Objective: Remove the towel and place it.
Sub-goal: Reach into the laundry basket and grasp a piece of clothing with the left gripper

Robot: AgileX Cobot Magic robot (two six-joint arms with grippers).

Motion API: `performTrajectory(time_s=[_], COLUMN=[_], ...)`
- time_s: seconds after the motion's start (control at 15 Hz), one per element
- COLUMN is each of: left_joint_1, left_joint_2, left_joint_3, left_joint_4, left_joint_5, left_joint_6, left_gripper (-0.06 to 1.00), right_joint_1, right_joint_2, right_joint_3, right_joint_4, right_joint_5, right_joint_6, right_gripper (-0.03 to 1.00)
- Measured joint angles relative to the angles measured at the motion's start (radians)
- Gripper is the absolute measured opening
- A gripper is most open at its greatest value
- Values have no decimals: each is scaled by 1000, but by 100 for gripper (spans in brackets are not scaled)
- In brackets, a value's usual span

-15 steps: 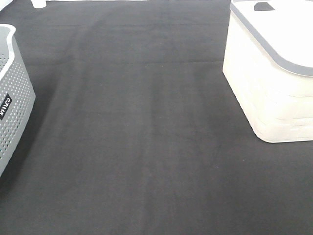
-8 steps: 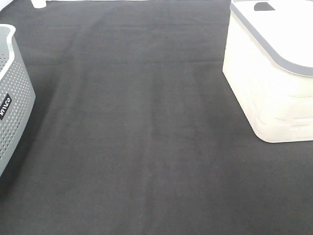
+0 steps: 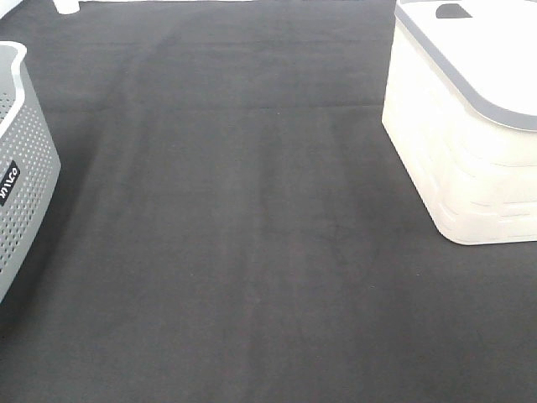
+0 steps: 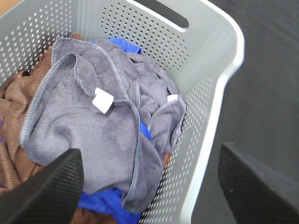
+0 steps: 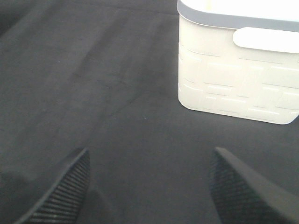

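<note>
The grey-purple towel [image 4: 93,126] lies crumpled on top of brown and blue cloths inside the grey perforated basket [image 4: 219,60], its small white tag facing up. My left gripper [image 4: 149,186] hovers above the basket's near corner, open and holding nothing, one finger over the towel and the other out past the rim over the mat. In the exterior high view only a side of that basket [image 3: 21,176] shows at the left edge, and neither arm appears. Over the black mat, my right gripper [image 5: 149,186] stands open and empty in front of the white basket [image 5: 233,74].
The white basket [image 3: 470,143] with a grey rim stands at the right of the black mat [image 3: 243,235]. Brown cloth [image 4: 14,116] and blue cloth [image 4: 105,205] fill the grey basket under the towel. A small white object [image 3: 67,5] sits at the far edge.
</note>
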Motion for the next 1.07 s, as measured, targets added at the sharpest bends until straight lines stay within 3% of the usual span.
performTrajectory(time_s=[0.13,0.33,0.53,0.8,1.07], left_joint_1=[0,0,0,0,0], left_joint_2=[74,181,262,425,573], left_joint_3=[0,0,-1,-40,-154], left_joint_4=[114,368,551,622,629], left_joint_5=[-17,-20,-34,-75,-88], left_joint_6=[-189,-531,-735,-806,-756], left_gripper=[74,74,74,74,74], right_joint_1=[0,0,0,0,0], right_joint_2=[0,0,0,0,0], right_joint_3=[0,0,0,0,0], right_joint_4=[0,0,0,0,0], right_joint_5=[0,0,0,0,0], right_joint_6=[0,0,0,0,0], right_gripper=[71,71,71,71,71])
